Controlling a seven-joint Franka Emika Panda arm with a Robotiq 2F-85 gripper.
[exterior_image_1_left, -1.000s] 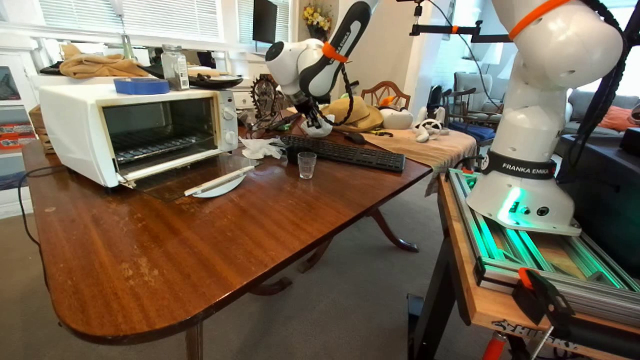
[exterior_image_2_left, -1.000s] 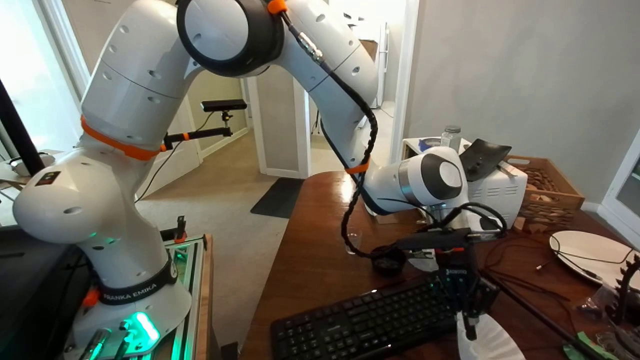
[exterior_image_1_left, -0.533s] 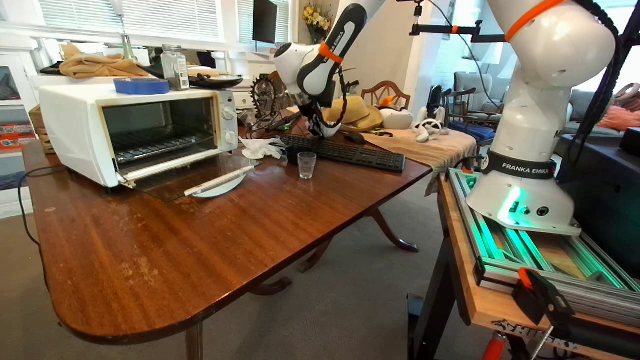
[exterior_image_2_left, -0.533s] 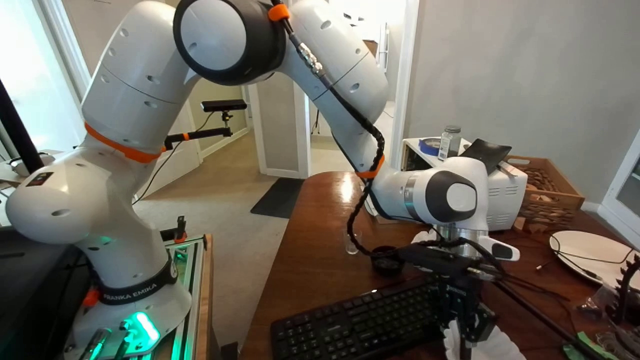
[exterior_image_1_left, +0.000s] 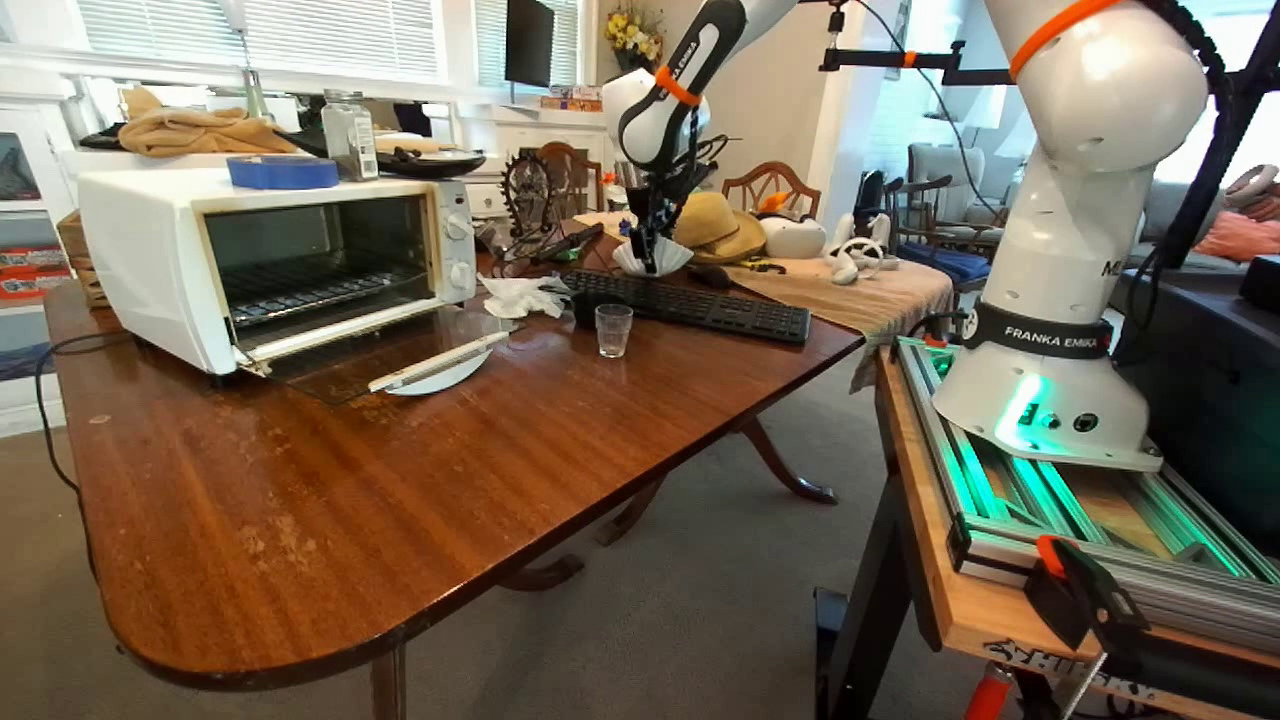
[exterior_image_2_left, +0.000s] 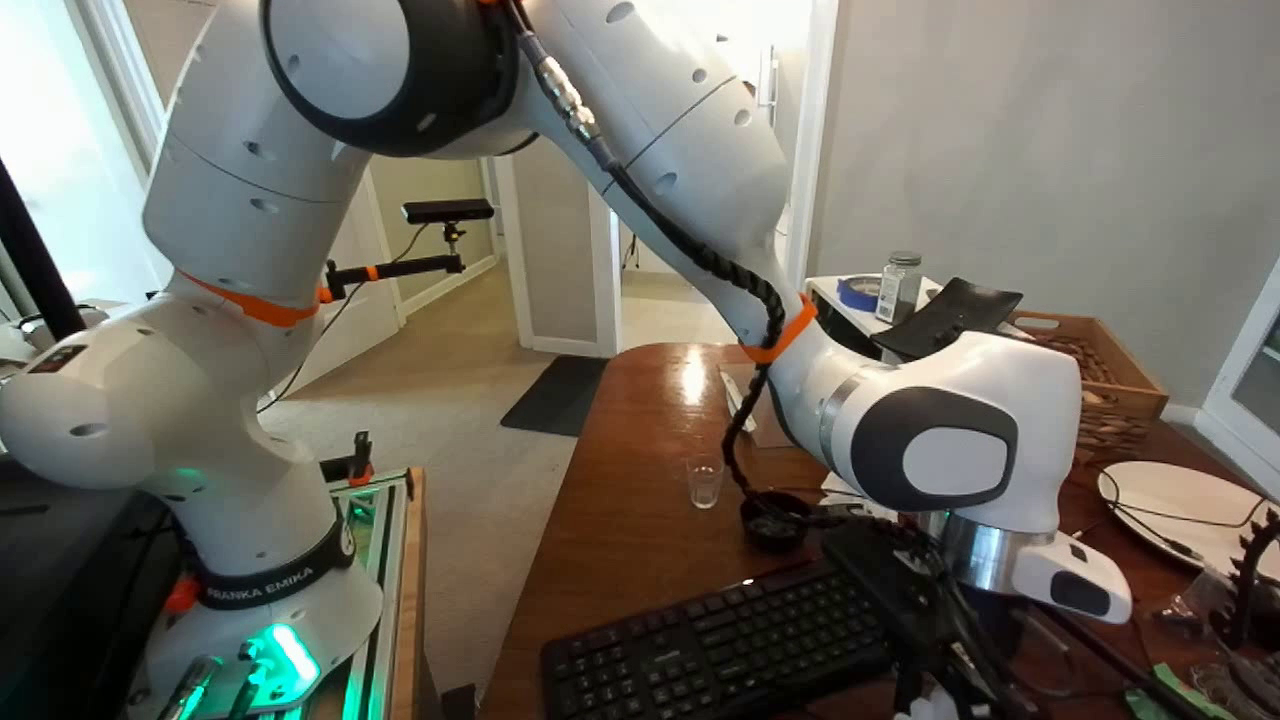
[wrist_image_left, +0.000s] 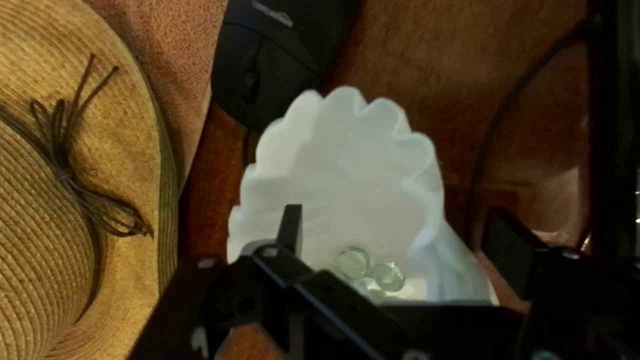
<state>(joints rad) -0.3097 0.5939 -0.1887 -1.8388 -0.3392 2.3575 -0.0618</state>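
Note:
A white fluted paper cup (wrist_image_left: 345, 165), much like a coffee filter, stands on the wooden table, its mouth facing the wrist camera. Several clear glass beads (wrist_image_left: 353, 263) lie at its bottom. My gripper (wrist_image_left: 400, 235) is open over it. One finger (wrist_image_left: 290, 227) reaches inside the mouth. The other finger (wrist_image_left: 510, 250) is outside, beyond the right-hand wall, with a gap showing between them. In an exterior view the gripper (exterior_image_1_left: 650, 262) points down at the paper cup (exterior_image_1_left: 677, 257). The fingertips are cut off at the bottom edge in the opposite exterior view.
Close by are a black mouse (wrist_image_left: 270, 60), a straw hat (wrist_image_left: 45, 220) and a black keyboard (exterior_image_1_left: 720, 312). Farther along the table stand a drinking glass (exterior_image_1_left: 613, 332), crumpled white paper (exterior_image_1_left: 525, 297), a dark round bowl (exterior_image_2_left: 775, 522) and a toaster oven (exterior_image_1_left: 150, 255) with its door down.
The jaws have gone from closed to wide apart. The wrist has swung more vertical and shifted over the paper cup, which now sits slightly farther right and looks more upright in an exterior view.

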